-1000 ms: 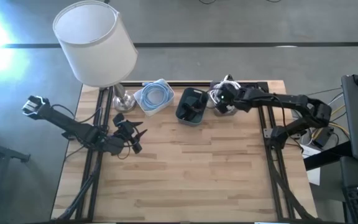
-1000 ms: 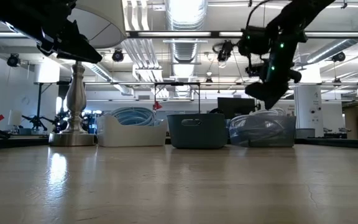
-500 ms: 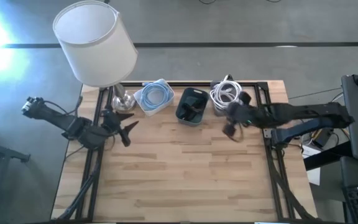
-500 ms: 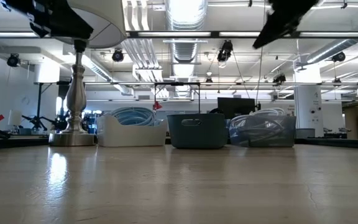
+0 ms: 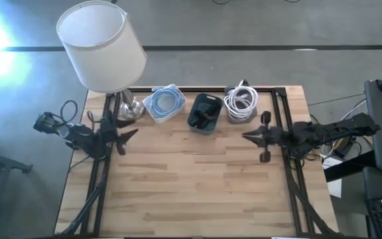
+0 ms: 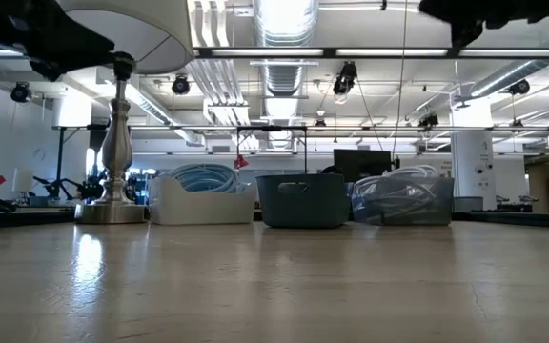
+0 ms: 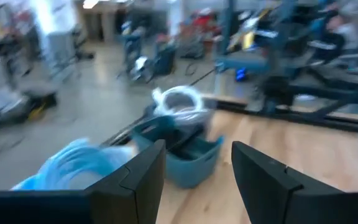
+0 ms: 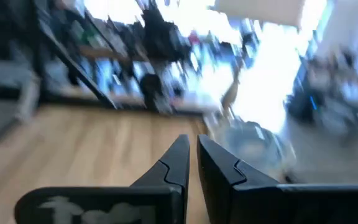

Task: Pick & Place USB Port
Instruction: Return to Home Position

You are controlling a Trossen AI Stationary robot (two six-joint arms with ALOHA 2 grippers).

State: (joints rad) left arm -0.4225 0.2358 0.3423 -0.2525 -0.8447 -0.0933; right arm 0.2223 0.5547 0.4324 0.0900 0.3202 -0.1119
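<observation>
Three bins stand in a row at the table's far edge: a white one with coiled blue cable (image 5: 164, 104), a dark blue one (image 5: 204, 113) with dark parts inside, and a clear one with white cables (image 5: 242, 101). My left gripper (image 5: 123, 133) hovers open over the table's left side, near the lamp base, pointing toward the bins (image 7: 194, 149). My right gripper (image 5: 246, 137) hovers shut over the table's right side, nearer than the clear bin, with nothing between its fingers (image 8: 193, 142). No USB part can be singled out.
A lamp with a large white shade (image 5: 101, 46) stands on a metal base (image 5: 130, 106) at the far left corner, close to my left arm. Bare wood (image 5: 191, 179) stretches across the table's middle and near side. In the low view the bins (image 6: 301, 198) sit on the tabletop's far part.
My right gripper rose out of the clear bin of white cables and drew back toward the near edge. My left gripper pulled back toward the left edge. Both arms climbed in the low view. The bins stayed put.
</observation>
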